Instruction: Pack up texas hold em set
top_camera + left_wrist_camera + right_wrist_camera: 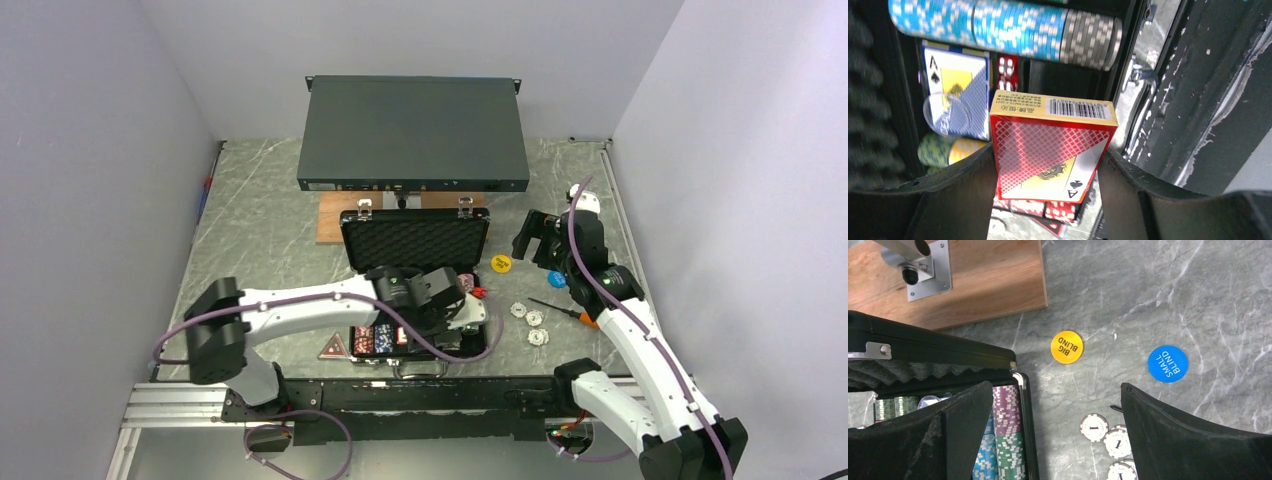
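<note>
Over the open briefcase [415,245], near the middle of the tabletop [260,220], the red card deck [1050,135] is pinched by its long edges in the left gripper [1048,157], which is closed on it. In the wrist view the blue deck [955,95] lies in its pocket at 10 o'clock of the red one. The red dice [1007,70] are at 11 o'clock, and a dark pocket that looks vacant is at 12 o'clock, next to the row of blue and grey chips [998,25].

We judge that pocket to be the target. We would bring the deck level, square its edges to the pocket walls and lower it straight, clear of the dice and the chip row. We would let go only once it is seated, since a tilted deck could ride up on a divider.

At 3 o'clock of the briefcase the right gripper [1055,390] hangs wide open and empty. The yellow disc [1066,346], blue disc [1168,363] and white chips [1094,427] lie loose below it, to pack afterwards
</note>
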Available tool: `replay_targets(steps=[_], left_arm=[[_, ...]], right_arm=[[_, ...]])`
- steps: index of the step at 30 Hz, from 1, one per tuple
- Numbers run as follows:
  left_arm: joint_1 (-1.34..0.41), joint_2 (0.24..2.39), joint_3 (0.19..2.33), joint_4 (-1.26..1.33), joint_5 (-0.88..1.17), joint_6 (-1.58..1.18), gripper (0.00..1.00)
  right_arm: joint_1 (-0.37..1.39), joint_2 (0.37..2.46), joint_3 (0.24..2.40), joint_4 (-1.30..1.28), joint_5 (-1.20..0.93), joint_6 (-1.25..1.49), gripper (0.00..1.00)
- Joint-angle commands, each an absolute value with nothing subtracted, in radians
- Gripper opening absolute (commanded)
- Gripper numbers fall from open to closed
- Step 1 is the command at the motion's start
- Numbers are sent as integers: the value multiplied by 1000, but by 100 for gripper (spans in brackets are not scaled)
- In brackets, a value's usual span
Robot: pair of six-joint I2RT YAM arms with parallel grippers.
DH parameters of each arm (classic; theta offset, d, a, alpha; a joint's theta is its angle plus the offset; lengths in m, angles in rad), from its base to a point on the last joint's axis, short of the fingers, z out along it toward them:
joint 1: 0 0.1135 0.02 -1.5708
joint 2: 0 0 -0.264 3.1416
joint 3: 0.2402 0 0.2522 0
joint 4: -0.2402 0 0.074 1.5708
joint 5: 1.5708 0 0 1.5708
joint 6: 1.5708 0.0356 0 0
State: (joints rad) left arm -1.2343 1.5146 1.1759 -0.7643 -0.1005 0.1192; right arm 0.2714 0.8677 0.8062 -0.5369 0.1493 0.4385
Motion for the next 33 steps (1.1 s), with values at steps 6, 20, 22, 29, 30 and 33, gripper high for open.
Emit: replay_targets(steps=[6,20,22,29,30,33], left_arm=[[-1125,1730,1334,-868,140,396,0],[-1100,1810,1306,-842,229,326,0],[-1094,1829,1309,-842,220,321,0],[-1061,1881,1348,-848,218,277,0],[-1059,1885,1351,-849,215,268,0],[-1057,1887,1354,-837,216,254,0]], right_arm=[[271,812,797,-557,191,436,100],[271,812,791,-555,192,448,100],[270,814,790,-554,192,447,100],[271,816,791,-554,194,443,100],[272,814,788,-553,194,443,100],[271,815,780,-548,189,446,100]])
